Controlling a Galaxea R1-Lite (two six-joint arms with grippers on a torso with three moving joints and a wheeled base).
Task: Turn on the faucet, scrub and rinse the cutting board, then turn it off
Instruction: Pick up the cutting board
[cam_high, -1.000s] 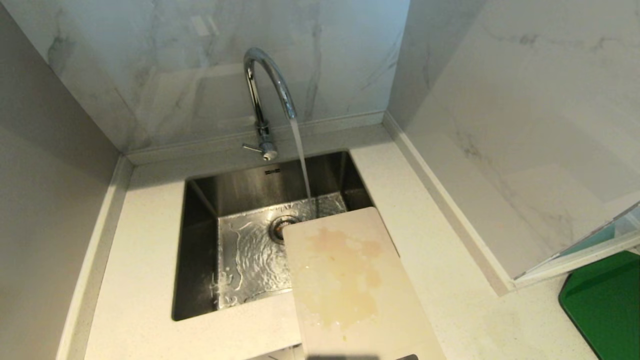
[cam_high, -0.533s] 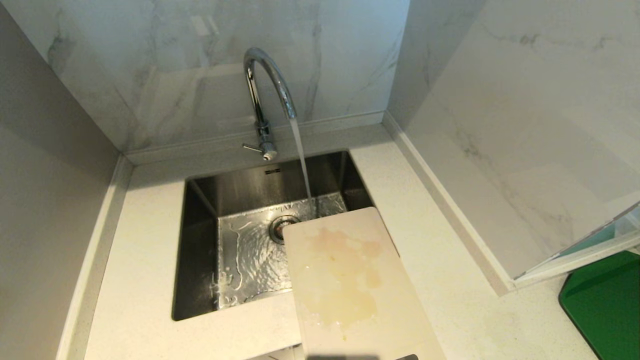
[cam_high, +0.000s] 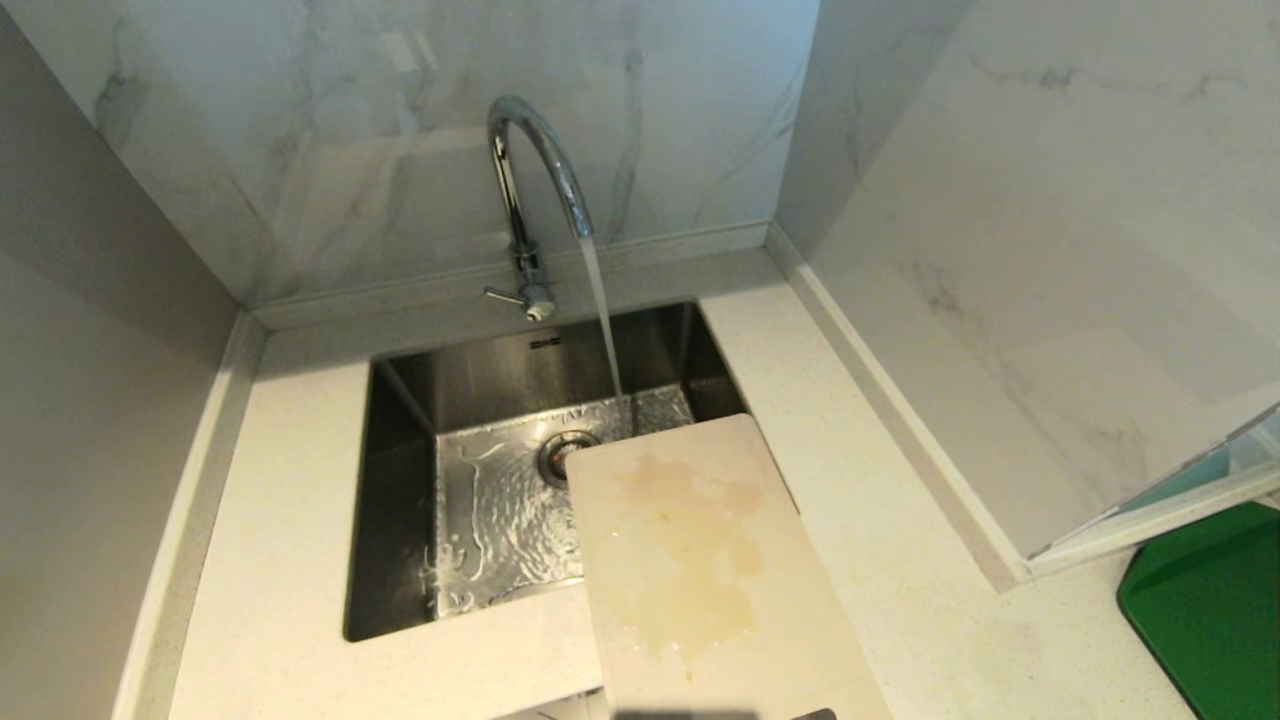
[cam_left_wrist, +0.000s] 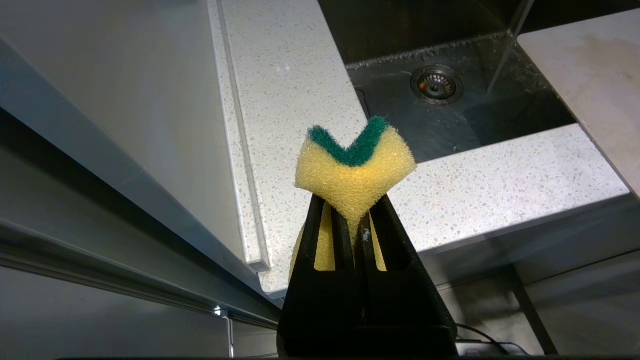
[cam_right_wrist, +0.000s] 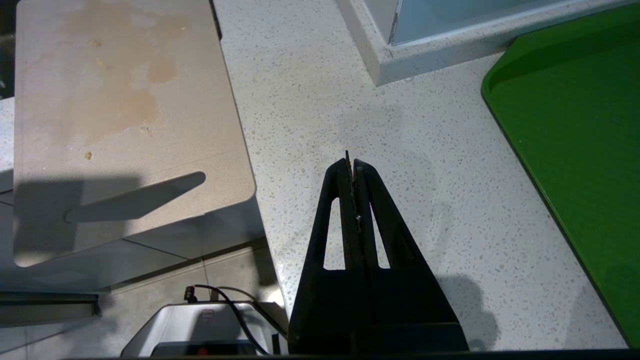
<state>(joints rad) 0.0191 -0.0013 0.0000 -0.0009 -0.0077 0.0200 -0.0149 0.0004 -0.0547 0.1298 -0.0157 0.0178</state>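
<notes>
Cutting board: large cream-white rectangular plastic cutting board (cam_high: 710, 570) with yellowish-brown stains lies flat at the near right of the sink, its far end jutting over the basin, its near end with the slot handle overhanging the tabletop edge.
Faucet: tall chrome gooseneck faucet (cam_high: 528, 190) at the far side of the sink is running; its stream falls into the basin just beyond the board's far edge and does not strike the board.
Sink: stainless steel square sink (cam_high: 400, 480) has a rippling, wet floor around the drain.
Left hand: left hand (cam_left_wrist: 353, 220) is clamped on a yellow sponge with green scouring face (cam_left_wrist: 354, 165), squeezed into a V, held well above the near left of the white speckled tabletop (cam_high: 290, 540).
Right hand: right hand (cam_right_wrist: 353, 165) is fully closed and empty, above the tabletop between the board and a green plastic board (cam_right_wrist: 575, 115) to the right.
Change: across the last second the head view reads the same; water flows as before, the board has not shifted, the stains are untouched.
Meaning: turning on looks done; scrubbing is probably next, and the sponge has yet to reach the board.
</notes>
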